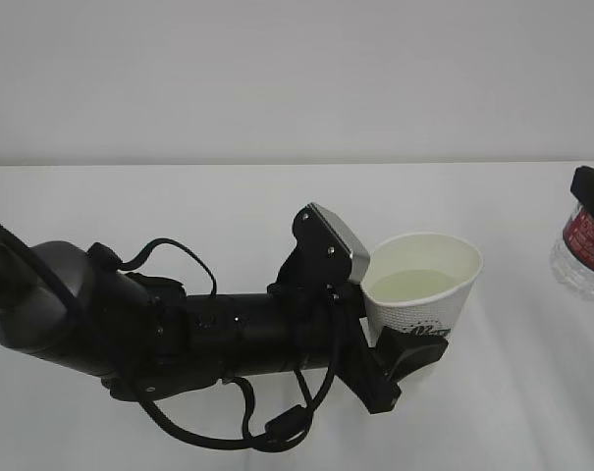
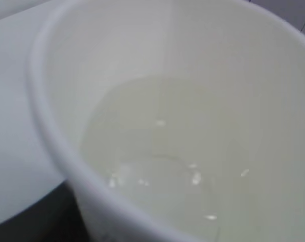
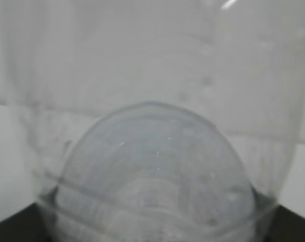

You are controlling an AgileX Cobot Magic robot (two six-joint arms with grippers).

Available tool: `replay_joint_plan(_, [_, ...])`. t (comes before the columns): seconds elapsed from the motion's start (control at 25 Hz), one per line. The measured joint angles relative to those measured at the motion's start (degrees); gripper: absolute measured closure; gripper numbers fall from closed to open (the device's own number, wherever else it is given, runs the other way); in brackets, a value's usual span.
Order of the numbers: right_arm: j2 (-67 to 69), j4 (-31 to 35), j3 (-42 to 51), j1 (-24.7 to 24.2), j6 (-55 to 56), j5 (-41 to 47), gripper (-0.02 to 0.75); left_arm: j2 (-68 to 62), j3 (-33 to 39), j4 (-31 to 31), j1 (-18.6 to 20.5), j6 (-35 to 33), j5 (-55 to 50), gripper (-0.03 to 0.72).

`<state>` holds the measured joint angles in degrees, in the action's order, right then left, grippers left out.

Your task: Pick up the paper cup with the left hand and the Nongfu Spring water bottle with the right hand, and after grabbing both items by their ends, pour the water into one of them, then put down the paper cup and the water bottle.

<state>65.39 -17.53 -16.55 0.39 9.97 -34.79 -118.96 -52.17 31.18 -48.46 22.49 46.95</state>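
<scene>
The small white tapered paper cup (image 1: pixel 421 291) with dark printed lettering on its side sits upright in the left tool (image 1: pixel 400 355), the black two-fingered end of the black cabled arm that reaches in from the left of the exterior view. The black fingers clasp the cup low on its wall, near its base, so this tool is grasping the cup. A grey rectangular block (image 1: pixel 334 245) on the wrist stands just behind the cup's rim, touching or nearly touching it. The cup holds clear, faintly yellowish water (image 1: pixel 412 286) that fills its lower part; in the left wrist view the water (image 2: pixel 157 166) lies calm, with small bright glints on its surface, and the cream-white inner wall (image 2: pixel 233 75) rises above it.

Well apart, at the right edge of the exterior view, the clear ribbed plastic bottle (image 1: pixel 583 250) with a red label is only partly in frame. A black finger of the right tool (image 1: pixel 593 196) lies against its side, so this tool is clamped on the bottle. In the right wrist view the bottle's transparent wall and rounded base (image 3: pixel 152 176) fill the picture right in front of the tool; whether any water remains inside cannot be told.

Both stand over the white desk (image 1: pixel 228 206).
</scene>
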Motion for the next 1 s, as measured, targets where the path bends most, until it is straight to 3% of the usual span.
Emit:
replay_joint_plan(0.16, [4.70, 0.00, 0.00, 0.00, 0.10, -3.05, 0.274, 0.00, 0.00, 0.00, 0.72, 0.00, 0.00, 0.190])
replay_joint_plan(0.68, [26.29, 4.57, -0.10, 0.00, 0.08, -26.99, 0.276, 0.00, 0.00, -0.33, 3.64, 0.00, 0.00, 0.190])
replay_joint_plan(1.0, [33.78, 9.04, -2.89, 0.00, -4.24, -28.58, 0.276, 0.00, 0.00, -0.33, 3.64, -0.40, 0.00, 0.190])
